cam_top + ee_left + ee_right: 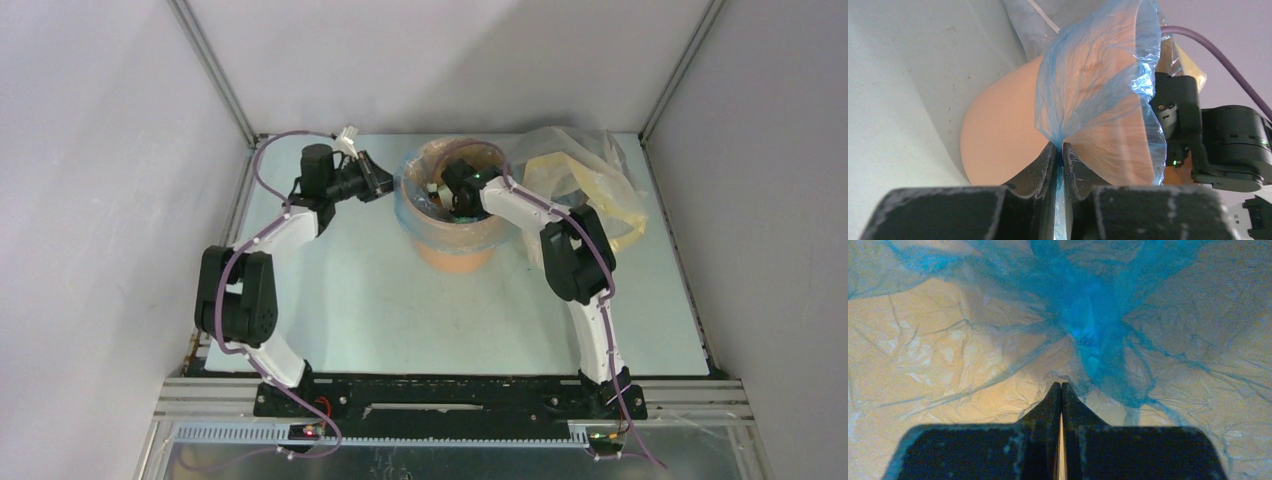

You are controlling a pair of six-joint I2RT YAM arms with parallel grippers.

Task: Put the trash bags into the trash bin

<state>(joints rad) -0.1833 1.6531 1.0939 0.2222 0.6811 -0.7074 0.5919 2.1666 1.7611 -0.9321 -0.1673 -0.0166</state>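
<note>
My left end effector [1059, 147] pinched a fold of the light-blue trash bag [1088, 85] just outside the left rim of the trash bin [455, 255], at the back middle of the table [380, 310]. The bag lined the bin, its edge draped over the rim. My right end effector [1061, 386], fingers pressed together, sat inside the bin, tips at the crumpled film. 1 yellowish-clear bag [580, 175] lay beside the bin's right.
</note>
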